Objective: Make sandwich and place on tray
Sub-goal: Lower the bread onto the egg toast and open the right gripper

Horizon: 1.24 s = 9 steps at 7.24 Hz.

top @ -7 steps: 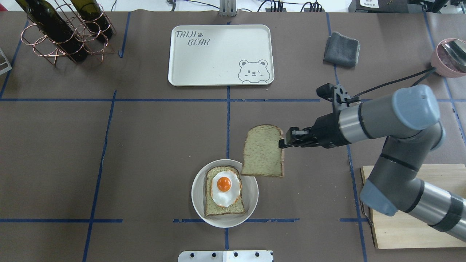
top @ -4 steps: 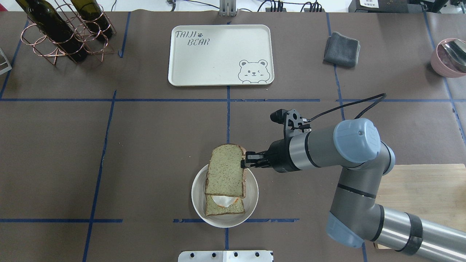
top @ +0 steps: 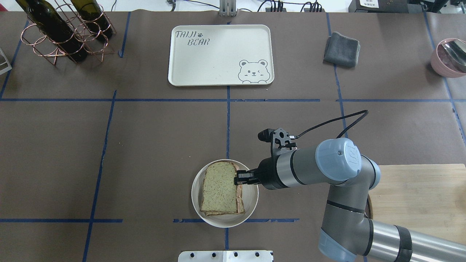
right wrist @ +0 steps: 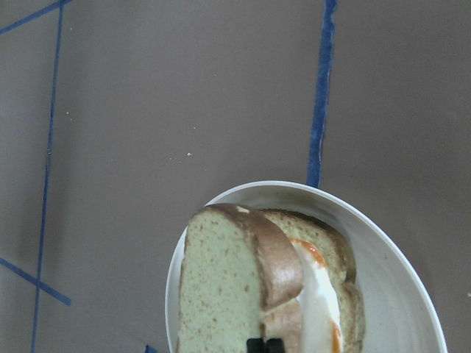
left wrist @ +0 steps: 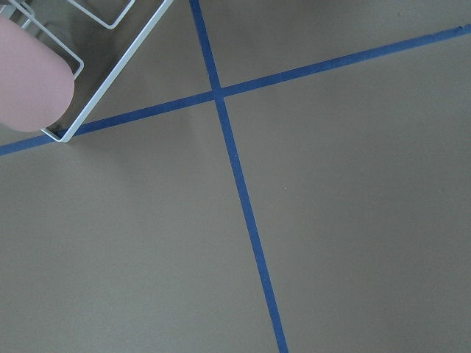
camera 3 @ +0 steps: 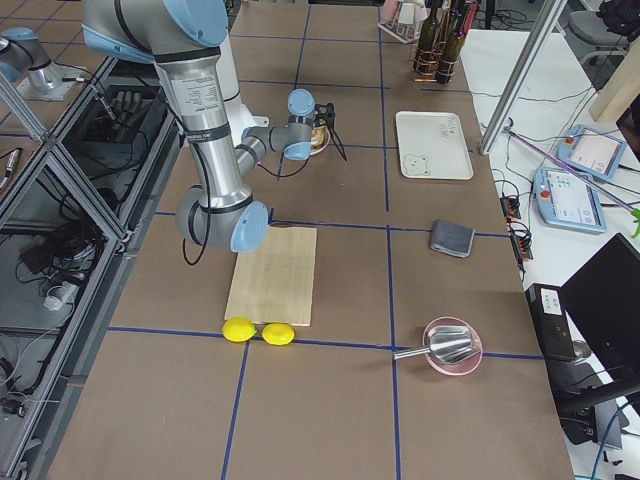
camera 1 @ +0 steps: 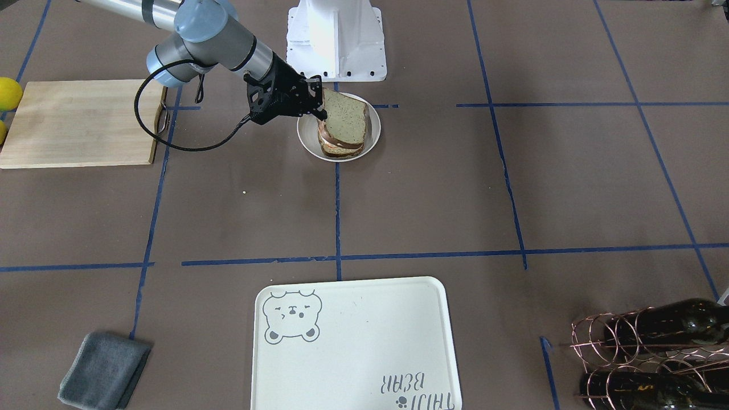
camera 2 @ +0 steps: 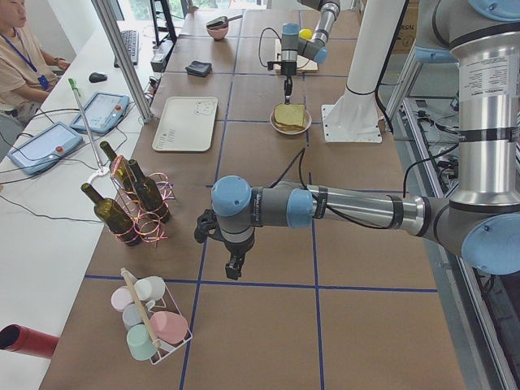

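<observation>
My right gripper [top: 237, 178] is shut on the right edge of the top bread slice [top: 218, 187]. The slice lies tilted over the fried egg [right wrist: 316, 294] and the lower slice [top: 240, 208] in the white plate [top: 252, 198]. In the front-facing view the gripper [camera 1: 320, 111] holds the slice [camera 1: 344, 119] over the plate. The cream tray [top: 218, 54] with the bear drawing lies empty at the far middle of the table. My left gripper [camera 2: 233, 268] hovers over bare table far to the left; I cannot tell whether it is open or shut.
A wooden cutting board [top: 418, 189] lies under my right arm. A grey cloth [top: 341, 49], a pink bowl [top: 449, 58] and a wire rack with wine bottles [top: 62, 32] stand at the far side. Two lemons [camera 3: 255, 330] lie by the board. A cup rack [camera 2: 150, 317] is near my left arm.
My right gripper carried the top slice left and toward me, then lowered it onto the egg in the plate. The egg is now covered in the overhead view.
</observation>
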Each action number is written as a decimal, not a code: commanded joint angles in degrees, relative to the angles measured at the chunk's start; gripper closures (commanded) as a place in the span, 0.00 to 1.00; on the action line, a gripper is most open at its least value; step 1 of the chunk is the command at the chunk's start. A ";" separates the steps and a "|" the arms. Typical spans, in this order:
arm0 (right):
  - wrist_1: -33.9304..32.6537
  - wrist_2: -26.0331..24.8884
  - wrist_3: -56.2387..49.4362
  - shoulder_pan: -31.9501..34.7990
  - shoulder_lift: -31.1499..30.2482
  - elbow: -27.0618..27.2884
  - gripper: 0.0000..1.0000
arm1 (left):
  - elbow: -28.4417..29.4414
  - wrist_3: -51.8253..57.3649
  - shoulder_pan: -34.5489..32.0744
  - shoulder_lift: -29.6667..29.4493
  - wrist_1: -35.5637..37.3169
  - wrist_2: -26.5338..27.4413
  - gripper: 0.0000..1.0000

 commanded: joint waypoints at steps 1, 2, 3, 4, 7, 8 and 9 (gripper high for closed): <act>-0.09 -0.06 -0.17 0.05 -0.35 -0.40 1.00 | -0.09 0.00 0.00 0.05 0.06 0.00 0.00; 0.00 0.46 -1.39 0.39 -0.62 -0.49 1.00 | -0.09 0.00 0.00 0.06 0.06 0.00 0.00; -0.09 0.20 -1.75 0.75 -0.71 -0.40 0.20 | -0.09 0.00 0.00 0.06 0.06 0.00 0.00; -0.70 0.46 -1.76 1.62 -1.14 -0.23 0.00 | -0.09 0.00 0.00 -0.03 -0.03 0.00 0.00; -10.60 4.85 -2.02 8.89 -0.62 0.48 0.00 | -0.79 0.00 0.00 -0.64 -0.20 0.00 0.00; -15.51 6.08 -5.68 12.06 -0.71 0.48 0.00 | -1.49 0.09 0.44 -1.43 -0.38 0.00 0.00; -21.91 10.53 -10.41 17.22 -1.14 2.22 0.00 | -1.93 0.00 1.48 -2.31 -0.29 0.00 0.00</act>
